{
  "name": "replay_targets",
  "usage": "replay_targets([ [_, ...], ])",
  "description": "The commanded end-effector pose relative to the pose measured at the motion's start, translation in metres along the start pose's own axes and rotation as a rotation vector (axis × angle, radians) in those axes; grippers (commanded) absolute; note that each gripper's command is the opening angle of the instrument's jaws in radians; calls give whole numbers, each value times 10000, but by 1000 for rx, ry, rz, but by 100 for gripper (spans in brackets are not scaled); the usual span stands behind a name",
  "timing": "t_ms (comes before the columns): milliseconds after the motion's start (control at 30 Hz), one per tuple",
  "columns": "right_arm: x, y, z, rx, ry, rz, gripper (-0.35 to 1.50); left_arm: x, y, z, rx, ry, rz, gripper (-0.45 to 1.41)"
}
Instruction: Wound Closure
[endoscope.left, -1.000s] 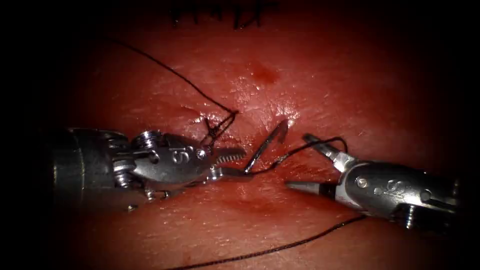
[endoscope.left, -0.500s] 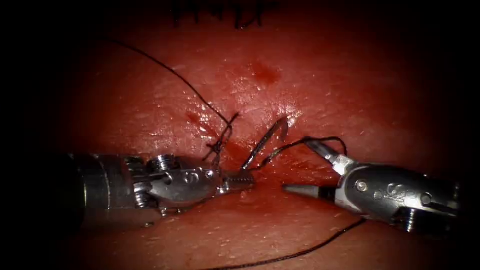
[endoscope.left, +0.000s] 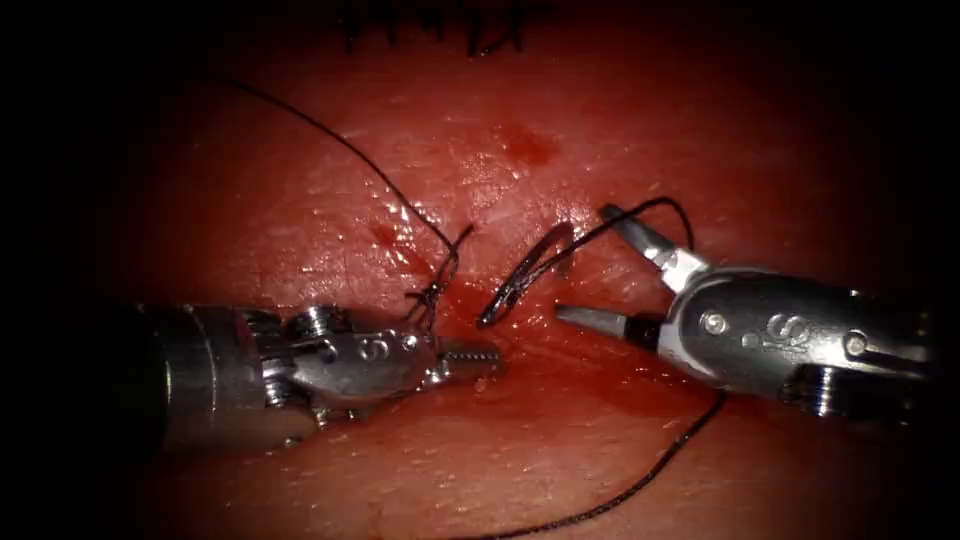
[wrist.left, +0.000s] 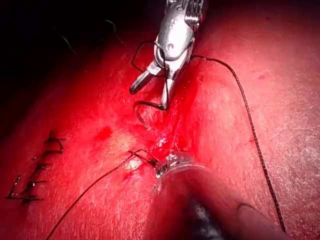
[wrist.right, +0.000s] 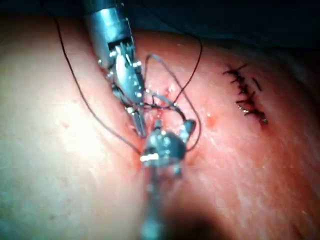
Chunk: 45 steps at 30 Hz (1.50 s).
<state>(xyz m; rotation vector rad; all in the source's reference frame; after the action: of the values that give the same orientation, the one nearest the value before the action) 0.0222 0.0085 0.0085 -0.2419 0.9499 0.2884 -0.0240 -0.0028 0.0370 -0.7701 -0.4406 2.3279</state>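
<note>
The curved needle (endoscope.left: 528, 272) stands free at the cut (endoscope.left: 455, 300) in the tissue (endoscope.left: 560, 110); neither tool holds it, and I cannot tell whether its lower end is in the tissue. My right tool (endoscope.left: 582, 262) is open just right of the needle, one jaw above and one below, with black thread (endoscope.left: 655, 203) looped over its upper jaw. My left tool (endoscope.left: 490, 357) lies left of the cut, jaws shut on nothing. In the left wrist view the right tool (wrist.left: 148, 98) hangs open over the needle (wrist.left: 139, 107).
A thread (endoscope.left: 350, 148) runs from the upper left to a tangle (endoscope.left: 432, 292) at the cut. Another thread strand (endoscope.left: 640, 485) trails under the right tool. A finished row of dark stitches (endoscope.left: 440, 30) sits at the far edge. Red fluid wets the cut.
My left tool dropped lower and its jaws closed, away from the needle. My right tool rose and moved left toward the needle. The needle swung to show more of its curve.
</note>
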Motion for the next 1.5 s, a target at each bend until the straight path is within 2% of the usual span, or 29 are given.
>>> replay_targets([
  [33, 0, -8, 15, 2, -2, -14, 128, 0, 3, 6, -2, -2, 0, -10],
  [333, 6, -6, 32, -12, -23, -159, 121, 3, 5, 4, -10, -6, -2, -10],
  [533, 6, -4, 33, -19, -45, -248, 114, 5, 7, 1, -13, -7, -4, -10],
  [933, 5, 2, 35, -27, -57, -283, 108, 8, 7, -2, -16, -8, -6, -10],
  [1100, 5, 4, 39, -15, -41, -282, 96, 8, 7, -3, -17, -8, -7, -10],
  [1133, 5, 3, 39, -12, -36, -282, 89, 8, 7, -3, -17, -8, -7, -10],
  [1200, 6, 1, 40, 6, -12, -283, 49, 9, 7, -3, -17, -8, -7, -10],
  [1233, 6, 0, 40, 19, -9, -284, 17, 9, 7, -3, -17, -8, -7, -10],
  [1267, 5, 0, 40, 35, -17, -284, -27, 9, 7, -3, -17, -8, -7, -10],
  [1300, 5, 0, 39, 58, -18, -284, -35, 9, 7, -3, -17, -8, -7, -10],
  [1500, 0, 5, 36, 87, -8, -239, -35, 9, 7, -4, -18, -8, -7, -10],
])
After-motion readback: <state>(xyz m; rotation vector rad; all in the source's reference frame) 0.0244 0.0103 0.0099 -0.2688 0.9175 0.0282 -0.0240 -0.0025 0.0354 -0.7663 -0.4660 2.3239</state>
